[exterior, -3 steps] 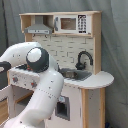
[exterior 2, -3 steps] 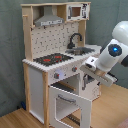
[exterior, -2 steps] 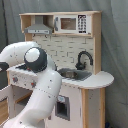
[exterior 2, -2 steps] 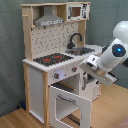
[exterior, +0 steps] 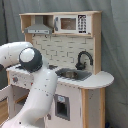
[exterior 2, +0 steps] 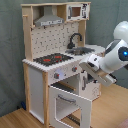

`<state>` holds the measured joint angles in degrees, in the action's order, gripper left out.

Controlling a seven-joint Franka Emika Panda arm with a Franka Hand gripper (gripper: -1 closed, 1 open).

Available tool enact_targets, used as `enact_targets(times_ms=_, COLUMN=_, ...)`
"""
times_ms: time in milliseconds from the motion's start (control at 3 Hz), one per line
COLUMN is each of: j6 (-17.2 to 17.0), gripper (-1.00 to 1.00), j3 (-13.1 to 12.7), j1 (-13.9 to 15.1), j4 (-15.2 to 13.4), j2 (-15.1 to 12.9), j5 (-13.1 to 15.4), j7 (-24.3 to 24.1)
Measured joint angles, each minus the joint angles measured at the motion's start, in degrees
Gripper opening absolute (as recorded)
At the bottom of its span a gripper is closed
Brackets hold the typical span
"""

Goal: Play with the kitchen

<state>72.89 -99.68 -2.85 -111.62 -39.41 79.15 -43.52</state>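
Note:
The kitchen is a toy of white panels and light wood, seen in both exterior views. In the second exterior view its oven door hangs open at the front, below the red-ringed hob. The black faucet stands over the grey sink, and the hood sits above the pegboard. My gripper is at the kitchen's front edge, near the knobs and above the open door. In the first exterior view my white arm covers the hob and the kitchen rises behind it, so the gripper is hidden there.
A toy microwave sits on the top shelf beside the hood. The faucet and sink lie on the rounded counter end. A grey curtain hangs behind, and the floor is wood.
My arm has shifted only slightly by the kitchen's front. The oven door stays open as before.

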Motion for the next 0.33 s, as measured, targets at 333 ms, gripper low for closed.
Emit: enact_targets(times_ms=333, j6=-1.58, gripper=1.00, j3=1.79, j1=-3.63, j4=1.51, j2=0.00, j5=3.46, j7=1.63)
